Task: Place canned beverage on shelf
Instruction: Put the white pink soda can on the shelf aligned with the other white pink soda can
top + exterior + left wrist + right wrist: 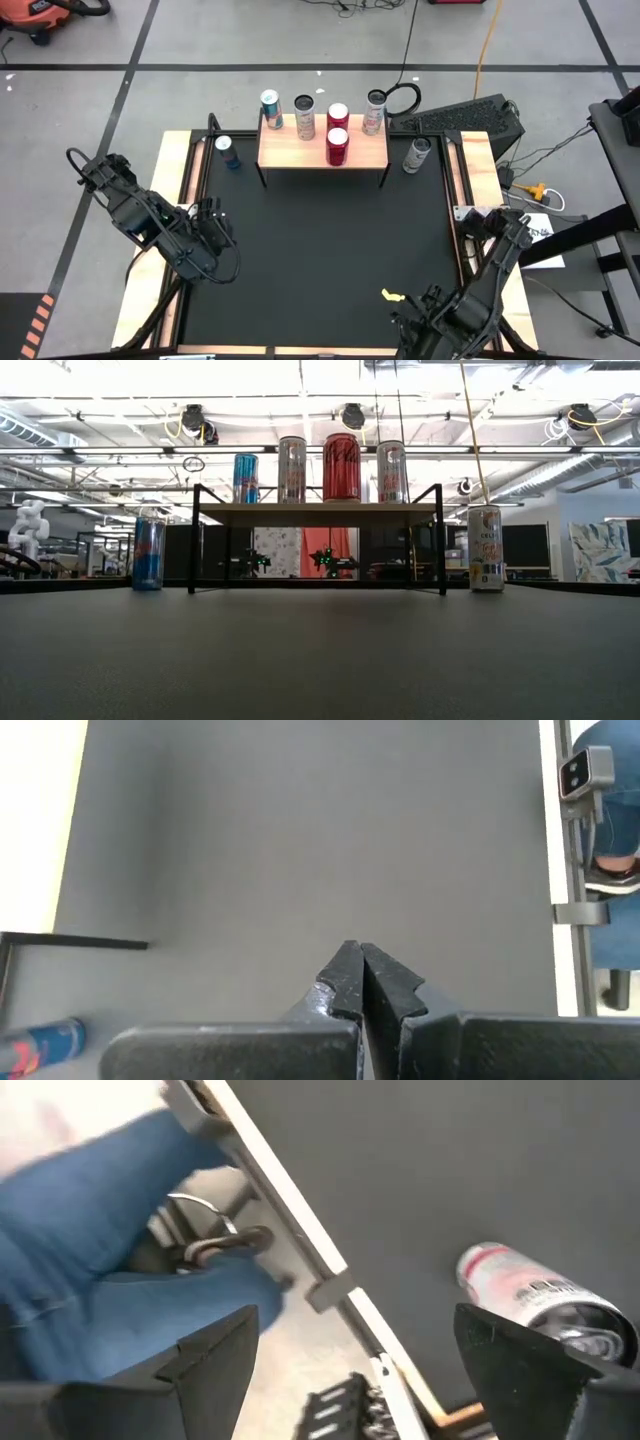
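Shelf (322, 150) at far middle of table (320, 270), light-wood board on thin black legs. Five cans on it: blue can (271, 109) at left end, silver can (305, 117) next, two red cans in line front to back, far red can (338, 116) and near red can (337, 146), then silver-pink can (374, 111) at right end. In low view only four tops show above board; near red can (341, 466) covers far one.

Three cans off shelf, upright on table: blue-red can (227, 152) just left of shelf, pale can (417, 154) just right of it, another pale can near right gripper. First two in low view: (147, 553) and (485, 548), flanking shelf legs.

Left gripper (213, 222) raised at left side of table, well apart from shelf, fingers (345, 982) pressed together, holding nothing. Right gripper (425, 308) at near right corner of table, fingers (515, 1365) spread wide, nothing between them. Right wrist view shows third can (530, 1295) beyond fingers, plus table edge and a person's blue-clad leg (90, 1240) beside table.

Small yellow scrap (391, 295) on table near right gripper.
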### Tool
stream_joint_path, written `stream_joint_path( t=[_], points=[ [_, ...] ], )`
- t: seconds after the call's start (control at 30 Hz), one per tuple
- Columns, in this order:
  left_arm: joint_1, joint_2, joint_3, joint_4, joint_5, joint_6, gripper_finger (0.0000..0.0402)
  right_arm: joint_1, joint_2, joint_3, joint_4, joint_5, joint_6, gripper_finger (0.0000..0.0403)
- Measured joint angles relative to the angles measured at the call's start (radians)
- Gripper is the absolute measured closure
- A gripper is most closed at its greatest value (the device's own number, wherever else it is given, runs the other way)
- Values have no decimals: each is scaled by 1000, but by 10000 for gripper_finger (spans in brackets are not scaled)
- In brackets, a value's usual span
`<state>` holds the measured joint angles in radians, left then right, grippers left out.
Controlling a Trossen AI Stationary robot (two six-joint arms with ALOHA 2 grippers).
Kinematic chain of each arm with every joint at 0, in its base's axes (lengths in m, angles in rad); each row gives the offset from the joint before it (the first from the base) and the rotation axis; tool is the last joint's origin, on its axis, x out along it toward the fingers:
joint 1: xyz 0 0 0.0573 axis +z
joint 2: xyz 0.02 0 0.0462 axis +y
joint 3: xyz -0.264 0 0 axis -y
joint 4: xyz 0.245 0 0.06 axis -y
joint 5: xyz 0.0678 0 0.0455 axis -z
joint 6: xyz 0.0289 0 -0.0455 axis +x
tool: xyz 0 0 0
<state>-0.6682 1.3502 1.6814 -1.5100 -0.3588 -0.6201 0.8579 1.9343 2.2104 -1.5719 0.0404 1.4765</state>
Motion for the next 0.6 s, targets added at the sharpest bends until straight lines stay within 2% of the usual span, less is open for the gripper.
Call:
stream_joint_path(
  t=[0.23, 0.6],
  points=[
    [0, 0, 0, 8, 7, -4, 402, 15, 0, -100, 0, -54, 0, 87],
    [0, 0, 0, 9, 6, -30, 402, 19, -31, -107, 1, -65, -20, 87]
  ],
)
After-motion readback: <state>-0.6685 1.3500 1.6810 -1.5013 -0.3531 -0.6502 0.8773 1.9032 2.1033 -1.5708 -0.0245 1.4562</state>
